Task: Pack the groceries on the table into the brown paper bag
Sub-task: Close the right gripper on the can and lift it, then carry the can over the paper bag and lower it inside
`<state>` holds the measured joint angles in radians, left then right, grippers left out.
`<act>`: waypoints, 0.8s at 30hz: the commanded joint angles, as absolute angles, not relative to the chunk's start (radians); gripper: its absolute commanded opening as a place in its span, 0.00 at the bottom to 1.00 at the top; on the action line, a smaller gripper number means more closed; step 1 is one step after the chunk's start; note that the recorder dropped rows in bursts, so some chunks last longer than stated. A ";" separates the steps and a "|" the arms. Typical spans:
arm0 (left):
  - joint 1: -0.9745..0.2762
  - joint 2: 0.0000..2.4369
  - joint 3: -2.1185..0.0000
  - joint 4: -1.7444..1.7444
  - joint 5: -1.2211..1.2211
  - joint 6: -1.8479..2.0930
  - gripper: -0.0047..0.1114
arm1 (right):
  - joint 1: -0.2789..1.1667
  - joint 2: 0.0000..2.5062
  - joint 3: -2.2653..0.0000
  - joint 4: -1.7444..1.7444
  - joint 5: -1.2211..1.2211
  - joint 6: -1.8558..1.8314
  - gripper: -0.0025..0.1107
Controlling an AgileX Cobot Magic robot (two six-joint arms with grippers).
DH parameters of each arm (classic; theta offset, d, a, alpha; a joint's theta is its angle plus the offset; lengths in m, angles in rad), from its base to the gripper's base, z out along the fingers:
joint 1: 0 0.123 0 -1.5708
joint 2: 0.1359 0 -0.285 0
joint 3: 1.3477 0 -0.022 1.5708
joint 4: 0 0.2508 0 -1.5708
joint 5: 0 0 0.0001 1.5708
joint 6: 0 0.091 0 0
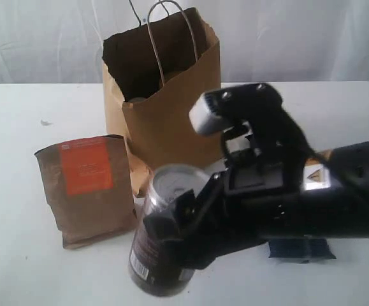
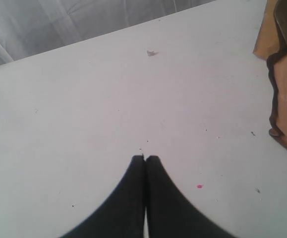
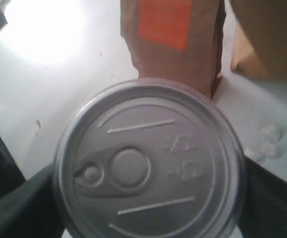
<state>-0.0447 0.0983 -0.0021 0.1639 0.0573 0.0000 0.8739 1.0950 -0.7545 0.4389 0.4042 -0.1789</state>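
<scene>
**Exterior view.** The right gripper (image 1: 174,220) was clamped on the dark pull-tab can (image 1: 155,255) close to the near edge of the tabletop (image 1: 18,127). The can leaned a little, and its base was clear of the surface. The brown paper bag (image 1: 171,121) stood open toward the far edge, about midway along it. The brown pouch (image 1: 85,191) stood upright just beside the bag, on its left. The likeliest trouble was a lift carried too low. That would catch the can on the bag's rim or cord handles and tip the light bag over. A swing leftward would knock the pouch flat. A dark blue flat thing (image 1: 299,248) lay under the arm and could be dragged along.

**Left wrist view.** The left gripper (image 2: 144,161) had its jaws pressed together on nothing, over a bare stretch of tabletop. It was not steadying the bag, so nothing would stop the bag from sliding or folding if it was bumped.

**Right wrist view.** The can's lid filled the view, with dark fingers (image 3: 19,213) against its wall on either side. That smooth round metal looked apt to slip or turn in the pads if it was tilted during the carry. The pouch and bag stood beyond the can, with white crumbs (image 3: 267,141) on the tabletop nearby.
</scene>
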 commanded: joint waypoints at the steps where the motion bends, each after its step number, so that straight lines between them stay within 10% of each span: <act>1: -0.048 0.093 0.000 0.165 0.053 0.000 0.04 | 0.876 0.933 -0.757 0.382 0.326 -0.178 0.08; 19: -0.048 0.093 0.000 0.165 0.053 0.000 0.04 | 0.876 0.487 -0.757 0.341 0.330 -0.178 0.08; 24: -0.048 0.093 0.000 0.165 0.053 0.000 0.04 | 0.876 0.527 -0.757 0.341 -0.036 -0.178 0.08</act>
<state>-0.0447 0.0983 -0.0021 0.1639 0.0573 0.0000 0.8739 0.5095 -0.7521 0.3377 0.2119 -0.1789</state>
